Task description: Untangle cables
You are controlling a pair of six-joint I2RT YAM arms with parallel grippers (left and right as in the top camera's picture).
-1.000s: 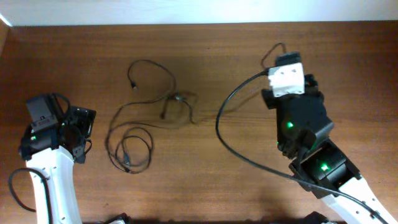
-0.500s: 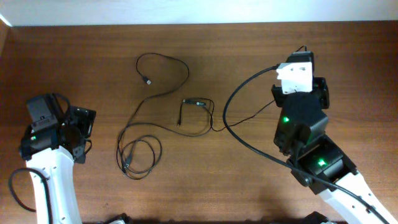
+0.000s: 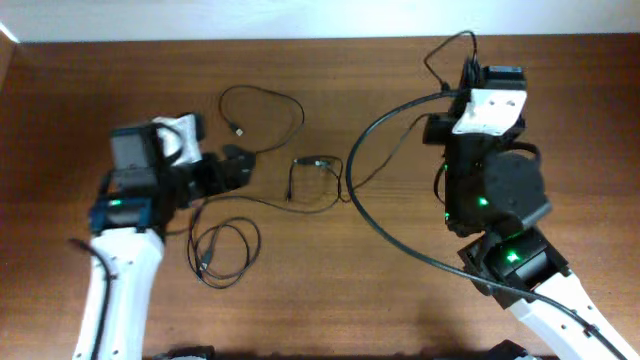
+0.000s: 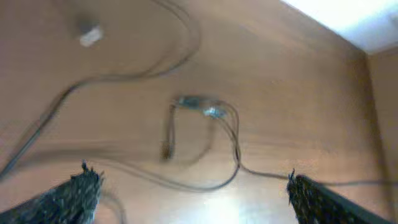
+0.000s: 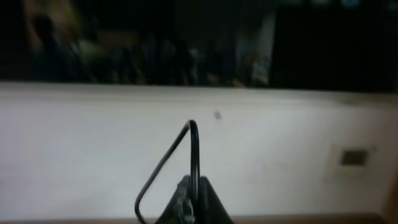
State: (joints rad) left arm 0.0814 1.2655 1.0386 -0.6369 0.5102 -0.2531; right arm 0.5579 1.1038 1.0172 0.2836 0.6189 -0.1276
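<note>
Centre-left on table (image 3: pixel 330 290): cables (image 3: pixel 318 163), loose loops crossing mid-table. Right gripper (image 3: pixel 468 72), far right, clenched on 1 strand; left gripper (image 3: pixel 238 168) spread, empty, beside loops. Risk: hard pull cinches crossing into knot.

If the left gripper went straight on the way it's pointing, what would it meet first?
Probably the cable loop with the plug, lying centred ahead of the open left gripper. Its height above the table is unclear, so it might pass over.

Brown wooden table (image 3: pixel 300 310), white wall (image 5: pixel 81 149) along its far edge, small square plate (image 5: pixel 353 158) on the wall
</note>
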